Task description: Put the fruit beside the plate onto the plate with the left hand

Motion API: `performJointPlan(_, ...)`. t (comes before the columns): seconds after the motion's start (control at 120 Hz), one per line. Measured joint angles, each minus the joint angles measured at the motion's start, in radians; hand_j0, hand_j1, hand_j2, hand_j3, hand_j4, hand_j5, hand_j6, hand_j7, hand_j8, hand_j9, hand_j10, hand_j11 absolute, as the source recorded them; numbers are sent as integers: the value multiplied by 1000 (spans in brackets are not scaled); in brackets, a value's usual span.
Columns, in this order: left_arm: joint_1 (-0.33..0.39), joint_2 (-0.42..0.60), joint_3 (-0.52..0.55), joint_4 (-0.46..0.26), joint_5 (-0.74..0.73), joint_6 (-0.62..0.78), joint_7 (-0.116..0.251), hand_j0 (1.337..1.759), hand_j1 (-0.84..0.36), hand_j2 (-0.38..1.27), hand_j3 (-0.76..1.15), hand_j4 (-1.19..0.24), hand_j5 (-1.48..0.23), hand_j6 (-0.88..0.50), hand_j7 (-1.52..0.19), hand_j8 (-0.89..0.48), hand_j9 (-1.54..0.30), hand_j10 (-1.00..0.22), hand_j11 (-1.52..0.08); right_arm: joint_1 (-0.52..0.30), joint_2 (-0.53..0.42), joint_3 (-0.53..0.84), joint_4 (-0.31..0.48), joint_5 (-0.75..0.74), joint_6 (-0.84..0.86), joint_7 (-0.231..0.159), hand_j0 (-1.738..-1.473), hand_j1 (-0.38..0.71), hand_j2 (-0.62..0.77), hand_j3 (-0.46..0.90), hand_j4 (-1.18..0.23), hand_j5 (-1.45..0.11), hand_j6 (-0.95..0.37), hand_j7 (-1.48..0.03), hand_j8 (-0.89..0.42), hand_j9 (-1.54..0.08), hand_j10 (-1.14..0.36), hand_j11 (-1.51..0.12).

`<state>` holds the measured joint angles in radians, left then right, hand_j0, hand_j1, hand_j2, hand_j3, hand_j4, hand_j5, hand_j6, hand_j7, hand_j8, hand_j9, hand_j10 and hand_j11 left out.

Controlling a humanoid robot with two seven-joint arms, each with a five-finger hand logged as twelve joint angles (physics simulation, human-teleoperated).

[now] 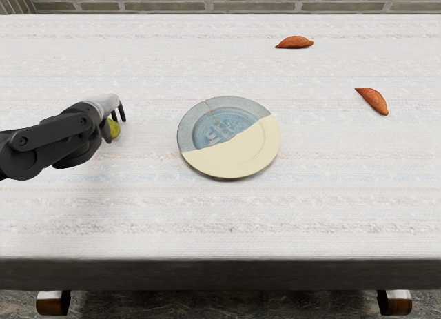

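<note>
Table edge sits closest; my left hand wraps its fingers around the yellow-green fruit, at nine o'clock from the two-tone plate.

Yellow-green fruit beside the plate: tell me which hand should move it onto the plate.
Left. The left hand is at the fruit, partly covering it, left of the plate; the right arm is out of view.
</note>
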<state>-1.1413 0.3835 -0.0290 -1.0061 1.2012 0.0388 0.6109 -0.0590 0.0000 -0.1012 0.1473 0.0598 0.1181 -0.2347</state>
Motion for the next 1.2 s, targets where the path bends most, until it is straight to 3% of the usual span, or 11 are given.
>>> performJointPlan(0.308, 11, 0, -1, 4, 8, 0, 0, 1651, -265, 137, 0, -637, -773, -504, -804, -445, -828, -608, -826, -1, 0, 0, 0, 0, 0, 0, -1658, -349, 0, 0, 0, 0, 0, 0, 0, 0, 0, 0)
performJointPlan(0.483, 11, 0, -1, 6, 4, -3, 0, 1652, -262, 257, 0, -672, -809, -551, -838, -483, -863, -643, -861, -1, 0, 0, 0, 0, 0, 0, -1658, -349, 0, 0, 0, 0, 0, 0, 0, 0, 0, 0)
performJointPlan(0.692, 0, 2, -2, 4, -6, -11, 0, 1653, -252, 260, 0, -692, -836, -558, -866, -481, -885, -665, -883, -1, 0, 0, 0, 0, 0, 0, -1658, -349, 0, 0, 0, 0, 0, 0, 0, 0, 0, 0)
performJointPlan(0.917, -112, -6, -16, -11, -61, -150, 0, 1654, -261, 290, 0, -680, -857, -550, -873, -476, -881, -667, -879, -1, 0, 0, 0, 0, 0, 0, -1658, -349, 0, 0, 0, 0, 0, 0, 0, 0, 0, 0)
performJointPlan(1.2, -190, -51, -20, -28, -184, -250, 0, 1657, -314, 415, 0, -672, -886, -538, -887, -463, -882, -672, -880, -1, 0, 0, 0, 0, 0, 0, -1658, -349, 0, 0, 0, 0, 0, 0, 0, 0, 0, 0)
